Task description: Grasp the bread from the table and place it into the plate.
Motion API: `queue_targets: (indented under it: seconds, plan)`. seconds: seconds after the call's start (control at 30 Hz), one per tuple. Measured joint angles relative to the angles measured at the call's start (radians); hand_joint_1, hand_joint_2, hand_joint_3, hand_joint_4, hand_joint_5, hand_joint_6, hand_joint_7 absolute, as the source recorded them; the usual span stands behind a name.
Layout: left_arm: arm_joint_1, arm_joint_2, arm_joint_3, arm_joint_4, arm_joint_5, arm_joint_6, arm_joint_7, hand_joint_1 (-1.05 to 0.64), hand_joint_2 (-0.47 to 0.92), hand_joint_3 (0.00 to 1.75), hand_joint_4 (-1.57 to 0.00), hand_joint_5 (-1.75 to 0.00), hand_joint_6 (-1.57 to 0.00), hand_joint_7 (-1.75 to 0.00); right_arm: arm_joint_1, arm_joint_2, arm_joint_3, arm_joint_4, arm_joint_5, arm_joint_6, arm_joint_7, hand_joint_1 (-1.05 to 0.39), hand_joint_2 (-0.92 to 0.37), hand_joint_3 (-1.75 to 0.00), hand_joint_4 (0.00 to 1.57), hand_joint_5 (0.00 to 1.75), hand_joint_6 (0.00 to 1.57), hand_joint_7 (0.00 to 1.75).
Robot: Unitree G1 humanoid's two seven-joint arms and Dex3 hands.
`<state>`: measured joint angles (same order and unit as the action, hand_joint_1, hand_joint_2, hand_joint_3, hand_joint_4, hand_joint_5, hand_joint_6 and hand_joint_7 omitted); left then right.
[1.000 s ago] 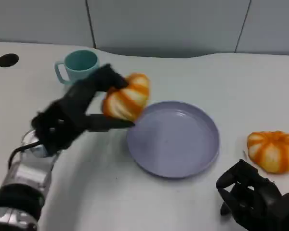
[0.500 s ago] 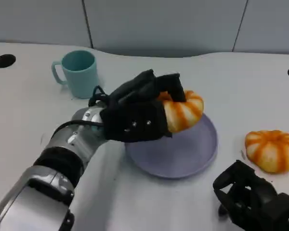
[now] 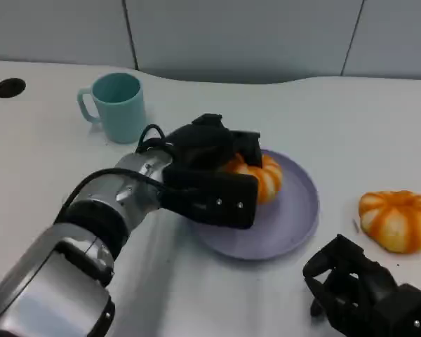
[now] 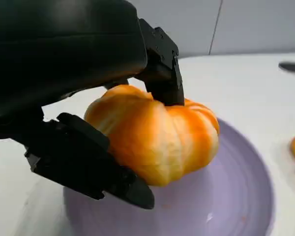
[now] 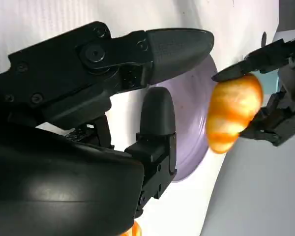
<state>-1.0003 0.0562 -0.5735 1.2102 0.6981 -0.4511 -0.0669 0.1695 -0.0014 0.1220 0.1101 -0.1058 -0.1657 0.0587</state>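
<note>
The bread (image 3: 256, 175), an orange-and-cream striped round loaf, is held by the left hand (image 3: 210, 179) over the left half of the lilac plate (image 3: 295, 210), and in the head view it is partly hidden behind the black fingers. In the left wrist view the loaf (image 4: 157, 135) is seen clamped between one finger (image 4: 162, 73) pressed on its upper side and another finger (image 4: 88, 162) set under it, with the plate (image 4: 236, 196) spread beneath; whether the underside of the loaf touches the plate surface cannot be told. In the right wrist view the same loaf (image 5: 233, 113) is seen pinched between dark fingertips against the edge of the plate (image 5: 194, 132). The silver left forearm (image 3: 98, 210) is stretched across the white table (image 3: 365, 119) from the lower left toward the plate. The right hand (image 3: 365, 295) is kept low at the lower right corner near the table edge, and nothing is held in it; in the right wrist view its fingers (image 5: 172, 46) are seen nearly closed. A second striped loaf (image 3: 396, 219) is lying on the table to the right of the plate, apart from it and just beyond the right hand. A teal mug (image 3: 119, 105) is standing upright behind the left arm, well apart from the plate.
</note>
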Motion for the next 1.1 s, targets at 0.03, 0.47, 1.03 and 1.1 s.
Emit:
queue_targets:
  seconds: [0.03, 0.47, 1.03, 1.1]
  plan:
    - [-0.005, 0.001, -0.009, 0.001, 0.009, 0.0, -0.009, -0.98, 0.92, 0.4, -0.02, -0.24, -0.13, -0.05, 0.001, 0.002, 0.0, 0.0, 0.001, -0.003, 0.0, -0.29, -0.92, -0.34, 0.6, 1.75, 0.38, 1.75]
    - [-0.009, 0.013, -0.02, -0.005, 0.005, -0.012, -0.074, -1.04, 0.92, 0.56, -0.02, -0.03, -0.05, -0.01, -0.006, 0.006, -0.003, 0.02, 0.006, -0.023, 0.002, -0.29, -0.92, -0.35, 0.63, 1.75, 0.39, 1.75]
    - [0.639, 0.235, 0.42, -0.651, -0.792, -0.131, -0.455, -0.92, 0.92, 0.54, -0.28, -0.17, -0.23, -0.06, -0.009, 0.003, -0.021, 0.015, 0.014, -0.002, 0.006, -0.3, -0.92, -0.34, 0.61, 1.75, 0.39, 1.75]
    - [0.722, 0.245, 0.459, -0.734, -0.861, -0.073, -0.482, -0.89, 0.92, 0.53, -0.32, -0.19, -0.27, -0.07, -0.012, 0.0, -0.022, 0.015, 0.015, 0.002, 0.008, -0.29, -0.92, -0.35, 0.6, 1.75, 0.38, 1.75]
